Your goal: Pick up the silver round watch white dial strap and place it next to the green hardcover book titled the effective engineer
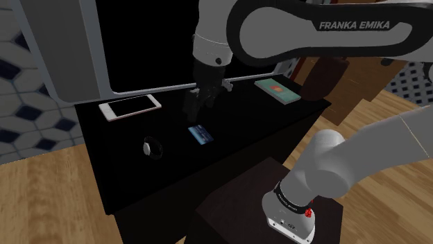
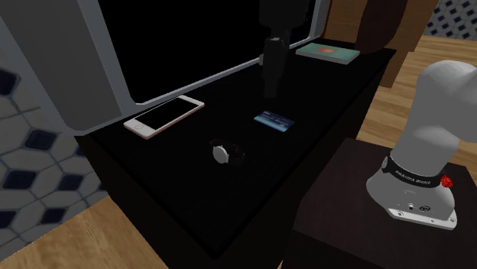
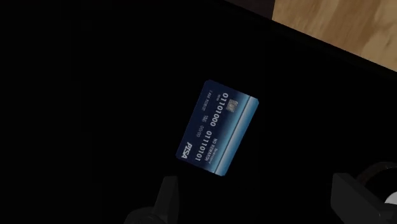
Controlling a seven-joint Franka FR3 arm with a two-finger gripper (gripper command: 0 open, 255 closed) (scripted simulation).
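Evidently the watch (image 1: 153,147) was not yet grasped, the end effector (image 1: 201,105) empty above the blue card (image 1: 200,133).
Just on the near side of the card, the watch lay flat on the counter (image 1: 264,135), open to a reach from above. Over the card hung the end effector, fingers apart, touching nothing. Well beyond the card lay the green book (image 1: 277,90), bare counter beside it for the drop.

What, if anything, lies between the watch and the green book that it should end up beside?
Only the blue card, lying flat on the black table roughly on that line; a lifted watch should pass over it. Nothing visible stands between the open gripper and the watch.
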